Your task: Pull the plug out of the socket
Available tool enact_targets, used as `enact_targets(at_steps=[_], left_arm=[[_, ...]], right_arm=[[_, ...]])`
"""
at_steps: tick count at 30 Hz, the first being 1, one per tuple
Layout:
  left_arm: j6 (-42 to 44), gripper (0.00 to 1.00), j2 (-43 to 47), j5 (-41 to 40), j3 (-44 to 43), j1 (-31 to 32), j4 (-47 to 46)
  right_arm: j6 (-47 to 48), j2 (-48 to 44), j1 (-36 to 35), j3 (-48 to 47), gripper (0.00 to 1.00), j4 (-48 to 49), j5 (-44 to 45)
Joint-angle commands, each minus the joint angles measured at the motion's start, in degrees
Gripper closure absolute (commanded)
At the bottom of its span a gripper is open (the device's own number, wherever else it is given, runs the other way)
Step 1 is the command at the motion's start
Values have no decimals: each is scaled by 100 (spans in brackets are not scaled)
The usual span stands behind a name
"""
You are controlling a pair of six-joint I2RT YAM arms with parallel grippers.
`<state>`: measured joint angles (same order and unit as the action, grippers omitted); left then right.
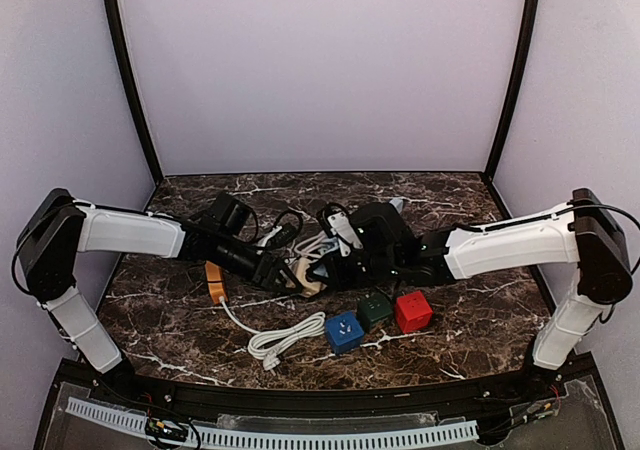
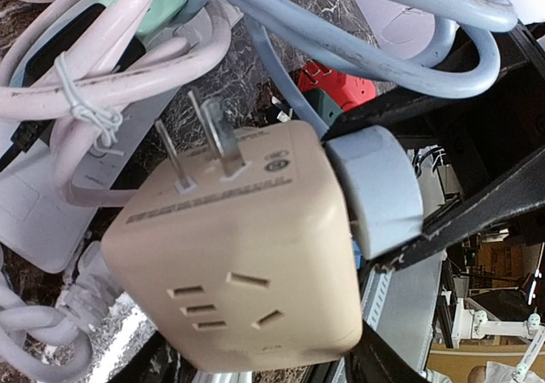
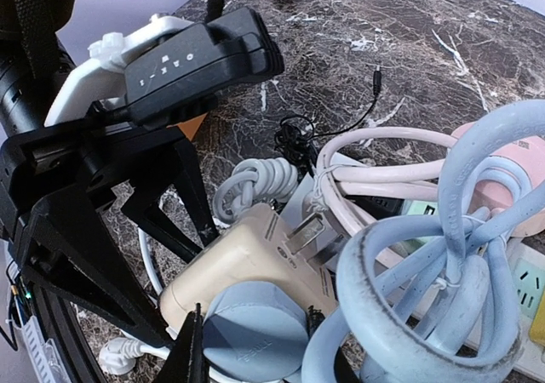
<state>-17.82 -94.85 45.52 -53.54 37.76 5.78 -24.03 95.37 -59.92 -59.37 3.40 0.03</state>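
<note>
Presently, the grey-blue plug sits in the side of the beige adapter socket, mid-way along the counter. The right fingers clench the plug. The left fingers straddle the socket; grip undetermined.

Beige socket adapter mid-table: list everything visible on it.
The beige adapter is a rounded plastic cube, tilted. Three flat metal prongs stick out bare from one face; another face shows slotted outlets. A round blue-grey plug sits seated in its side, with the right gripper shut on that plug. The left gripper flanks the cube with its fingers; whether they clamp it is unclear. Close behind it crowd pale cables.
</note>
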Motion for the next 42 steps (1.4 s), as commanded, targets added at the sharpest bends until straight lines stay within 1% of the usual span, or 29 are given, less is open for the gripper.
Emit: enact_targets(at_steps=[1,6,8,9,12,13,17,21,22,23,24,25,26,27,28,30,32,33,35,39,42], left_arm=[[-115,42,-49,104,-43,-17,-93],[-207,48,-77,68,0,-84,-148],[-245,54,-89,85,16,-99,-194],[-271,59,-88,91,22,-114,-206],[-291,67,-108,110,33,-143,-237],[-298,72,-106,114,35,-152,-240],[-265,86,-107,59,43,-178,-221],[-208,88,-95,-2,37,-181,-150],[-206,86,-89,22,32,-181,-164],[-207,79,-74,118,33,-181,-235],[-227,64,-49,169,48,-185,-301],[-309,56,-5,234,92,-182,-469],[-353,39,16,241,117,-186,-515],[-408,32,38,221,153,-193,-549],[-433,20,33,212,165,-219,-555],[-534,10,-32,245,194,-280,-559],[-852,6,-119,405,259,-343,-888],[-963,5,-152,555,327,-367,-1198],[-1199,5,-170,673,405,-422,-1493],[-1167,18,-162,683,389,-437,-1430],[-1169,21,-202,677,389,-436,-1398]], right_arm=[[2,15,-264,-300,100,877,-182],[136,109,-430,-446,100,696,153],[164,143,-479,-470,100,655,225],[193,148,-511,-474,100,653,254],[338,180,-597,-501,100,640,372],[372,196,-624,-511,100,624,389],[265,174,-604,-473,100,551,388],[8,41,-461,-315,100,590,185],[-53,15,-418,-291,100,625,121],[-87,-4,-389,-257,100,657,82],[-82,-16,-380,-229,100,677,88],[-60,-6,-376,-224,100,677,105],[-43,6,-380,-231,100,667,116],[-33,11,-380,-243,100,655,124],[-24,3,-388,-243,100,654,128],[24,-5,-419,-276,100,653,173],[156,-10,-489,-325,100,620,325],[210,2,-520,-352,100,580,402],[263,32,-567,-377,100,535,520],[240,43,-606,-363,100,460,788],[364,49,-648,-465,100,438,939]])
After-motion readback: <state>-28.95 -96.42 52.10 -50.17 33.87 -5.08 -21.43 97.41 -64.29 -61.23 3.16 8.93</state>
